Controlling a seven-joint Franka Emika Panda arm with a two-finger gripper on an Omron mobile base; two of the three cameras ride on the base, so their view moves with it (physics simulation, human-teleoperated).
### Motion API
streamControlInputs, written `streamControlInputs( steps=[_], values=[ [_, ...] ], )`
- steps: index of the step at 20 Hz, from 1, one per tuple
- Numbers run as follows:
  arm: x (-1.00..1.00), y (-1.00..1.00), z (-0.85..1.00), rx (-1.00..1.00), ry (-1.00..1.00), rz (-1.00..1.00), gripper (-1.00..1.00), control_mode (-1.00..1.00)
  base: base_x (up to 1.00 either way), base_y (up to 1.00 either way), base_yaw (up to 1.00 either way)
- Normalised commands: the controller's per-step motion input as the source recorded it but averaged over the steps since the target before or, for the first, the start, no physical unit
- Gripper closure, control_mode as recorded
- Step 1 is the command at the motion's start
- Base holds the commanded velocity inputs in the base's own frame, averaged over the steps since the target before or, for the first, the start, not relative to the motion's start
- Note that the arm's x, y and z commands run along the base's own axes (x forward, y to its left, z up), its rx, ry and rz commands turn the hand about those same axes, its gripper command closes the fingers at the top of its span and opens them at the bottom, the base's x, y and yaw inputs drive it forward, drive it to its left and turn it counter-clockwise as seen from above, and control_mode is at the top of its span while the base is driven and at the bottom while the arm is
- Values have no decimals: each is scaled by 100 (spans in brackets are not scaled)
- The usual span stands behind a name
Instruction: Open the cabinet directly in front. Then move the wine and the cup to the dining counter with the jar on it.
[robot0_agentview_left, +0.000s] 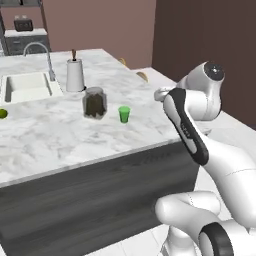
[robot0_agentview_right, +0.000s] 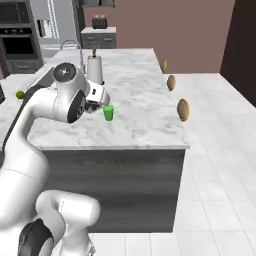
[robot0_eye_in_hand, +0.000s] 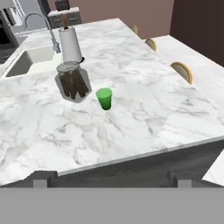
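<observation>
The small green cup (robot0_eye_in_hand: 104, 98) (robot0_agentview_left: 124, 114) (robot0_agentview_right: 108, 112) stands upright on the white marble dining counter (robot0_eye_in_hand: 144, 118) (robot0_agentview_left: 45, 140). Just to its left is the glass jar (robot0_eye_in_hand: 72, 82) (robot0_agentview_left: 94, 102) with dark contents, a small gap between them. My gripper (robot0_eye_in_hand: 109, 180) is open and holds nothing. It hangs above the counter's near edge, well back from the cup, and looks across at it. Both dark fingertips (robot0_eye_in_hand: 40, 178) rise far apart at the bottom of the hand view. The wine and the cabinet are out of view.
A white paper-towel roll (robot0_eye_in_hand: 70, 43) stands behind the jar. The inset sink (robot0_agentview_left: 27, 86) and curved tap (robot0_agentview_left: 44, 52) lie at the counter's left, with a lime (robot0_agentview_left: 3, 113) near them. Round stools (robot0_agentview_right: 183, 109) line the far right side.
</observation>
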Motion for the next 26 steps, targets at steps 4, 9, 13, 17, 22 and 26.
streamControlInputs(
  steps=[4,9,13,17,22,26],
  values=[
    [0,0,0,0,0,0,-100,100,-100,100,24],
    [0,0,0,0,0,0,-100,100,-99,100,24],
    [0,0,0,0,0,0,-100,100,-95,100,23],
    [0,0,0,0,0,0,-100,100,-90,100,18],
    [0,0,0,0,0,0,-100,100,-83,100,17],
    [0,0,0,0,0,0,-100,100,-63,100,15]
  ],
)
